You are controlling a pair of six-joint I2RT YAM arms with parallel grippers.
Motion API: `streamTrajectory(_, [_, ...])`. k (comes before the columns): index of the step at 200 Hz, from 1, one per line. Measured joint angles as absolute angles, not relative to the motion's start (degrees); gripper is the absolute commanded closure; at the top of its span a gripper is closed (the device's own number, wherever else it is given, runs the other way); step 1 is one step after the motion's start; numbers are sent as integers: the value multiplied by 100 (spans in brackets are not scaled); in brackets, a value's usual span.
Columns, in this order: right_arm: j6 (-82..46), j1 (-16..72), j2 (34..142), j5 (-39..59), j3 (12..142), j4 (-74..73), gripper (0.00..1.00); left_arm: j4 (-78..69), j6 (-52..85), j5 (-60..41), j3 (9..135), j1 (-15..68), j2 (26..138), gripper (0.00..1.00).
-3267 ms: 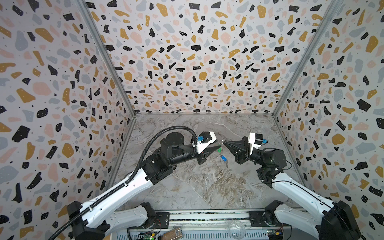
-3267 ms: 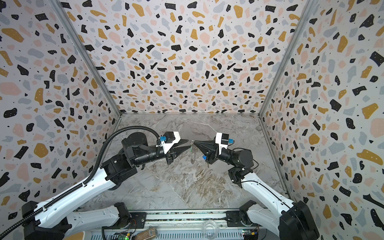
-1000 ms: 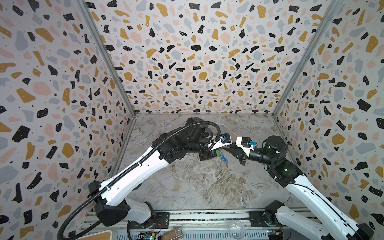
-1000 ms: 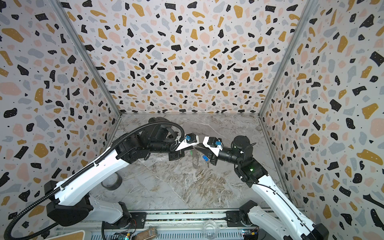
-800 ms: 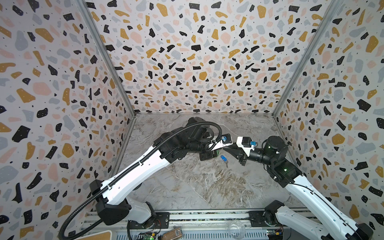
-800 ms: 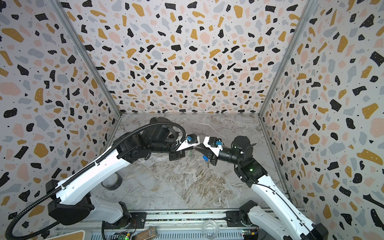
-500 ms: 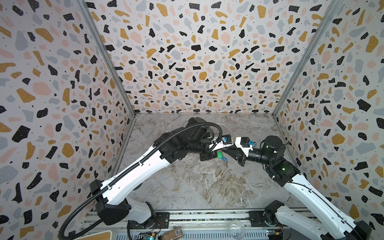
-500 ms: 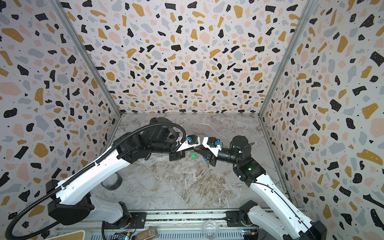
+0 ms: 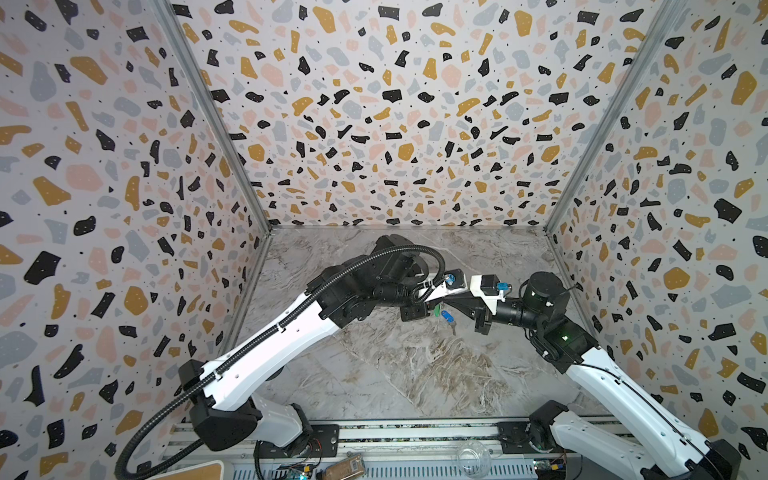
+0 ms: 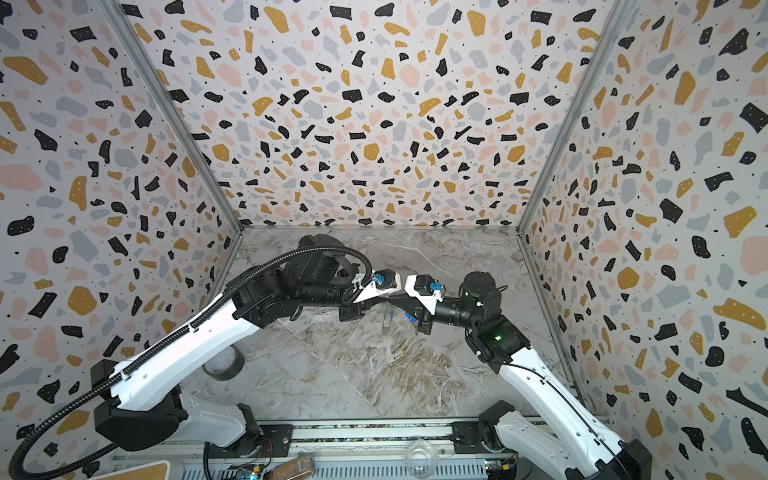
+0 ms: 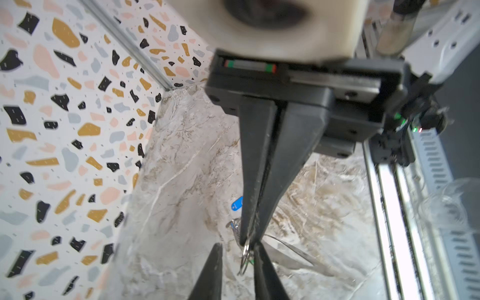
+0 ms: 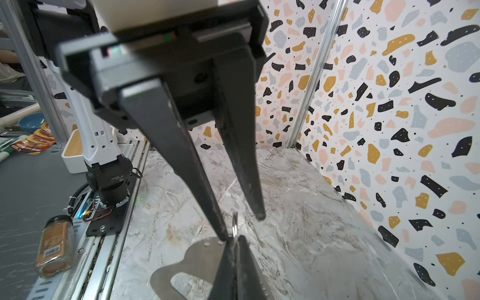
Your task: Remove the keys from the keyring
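1. Nearest, on the front rail: spice jar (image 12: 53, 246) lying on its side, clear glass cup (image 9: 471, 457) near the right arm's base.
2. On the bench (image 9: 395, 374), roll of tape (image 10: 224, 365), half hidden behind the left arm's white link.
3. Both arms raised from the rail, bent at the elbow, forearms near level and turned inward, meeting tip to tip above mid-bench.
4. Left gripper (image 12: 242, 227): jaws released and parted, small metal ring (image 12: 235, 224) standing between the tips; contact with either tip impossible to judge.
5. Right gripper (image 11: 248, 240): jaws clenched on that ring of the keyring (image 12: 187, 265), held above the bench; metal key head blurred and cut off by the picture's edge in the right wrist view.
6. Just under the meeting tips, the keys: green tag (image 9: 436, 309) beside blue tag (image 9: 446, 316), one dark blade (image 9: 453, 329) below. Blue tag half covered by a right finger in the left wrist view; green tag barely a sliver there. Links too small to tell whether either key is attached.
7. Farthest: terrazzo-patterned walls (image 9: 395, 124).
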State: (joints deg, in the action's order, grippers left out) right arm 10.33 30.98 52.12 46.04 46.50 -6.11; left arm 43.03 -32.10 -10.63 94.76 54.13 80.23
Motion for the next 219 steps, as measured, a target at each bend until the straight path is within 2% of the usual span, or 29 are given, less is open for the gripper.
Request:
streamTrajectory(16, [921, 3098, 5201, 4622, 4523, -794, 100, 3874, -3175, -786, 9087, 5413, 7725, 42])
streamTrajectory(27, [823, 3098, 5201, 4652, 4429, -952, 100, 3441, -3103, -574, 8648, 5382, 7363, 39])
streamTrajectory(84, [222, 3098, 5205, 4851, 4182, -1874, 100, 1476, -2187, -552, 6740, 4941, 5843, 37])
streamTrajectory(146, [-191, 3098, 5229, 4982, 4064, -2554, 100, 220, -1157, -967, 5188, 4967, 5618, 38])
streamTrajectory(219, [-425, 3098, 5286, 4995, 4032, -2891, 100, -1127, -340, -1033, 4560, 5367, 5553, 37])
